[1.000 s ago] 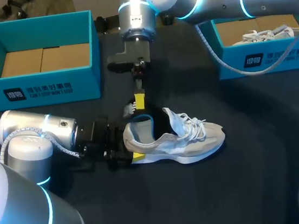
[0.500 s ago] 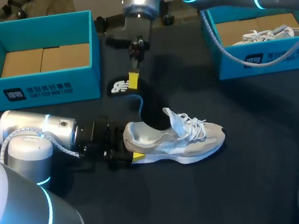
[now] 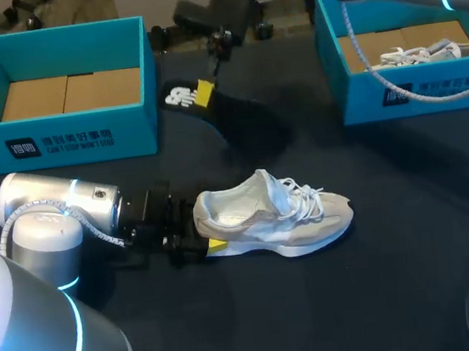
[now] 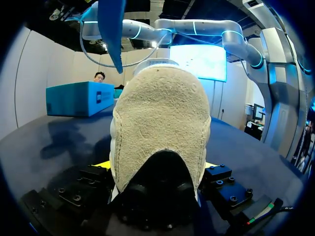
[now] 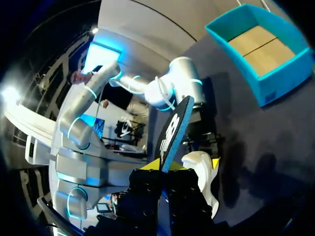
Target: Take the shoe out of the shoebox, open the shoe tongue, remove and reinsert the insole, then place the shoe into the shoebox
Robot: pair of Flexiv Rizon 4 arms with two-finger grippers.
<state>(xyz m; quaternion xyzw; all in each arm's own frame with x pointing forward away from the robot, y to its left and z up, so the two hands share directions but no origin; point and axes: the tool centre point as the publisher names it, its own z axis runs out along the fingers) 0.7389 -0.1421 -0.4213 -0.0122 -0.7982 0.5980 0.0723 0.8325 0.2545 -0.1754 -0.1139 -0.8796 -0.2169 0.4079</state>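
Clamping the heel of the shoe (image 3: 274,218) from two sides, the left gripper (image 4: 157,166) lies low on the table (image 3: 361,297), with one yellow fingertip (image 3: 216,244) showing under the heel in the head view. In the left wrist view both yellow tips flank the grey suede heel, which stands upright between them. The shoe rests on its sole near the middle of the table, its toe pointing away from the left arm, laces loose over the tongue and the opening showing a pale interior.

The right gripper (image 3: 205,91) is closed on the insole (image 3: 231,116), pinching it near the end that carries white print. The insole is black with a blue edge and hangs clear of the table, well apart from the shoe, between the two shoeboxes. In the right wrist view the insole (image 5: 174,128) stands edge-on out of the fingers, with the shoe and the left arm ahead of it.

One teal shoebox (image 3: 58,133) stands at the far left of the table, brown card showing at its bottom. A second teal shoebox (image 3: 412,89) stands at the far right and holds another shoe (image 3: 417,55)
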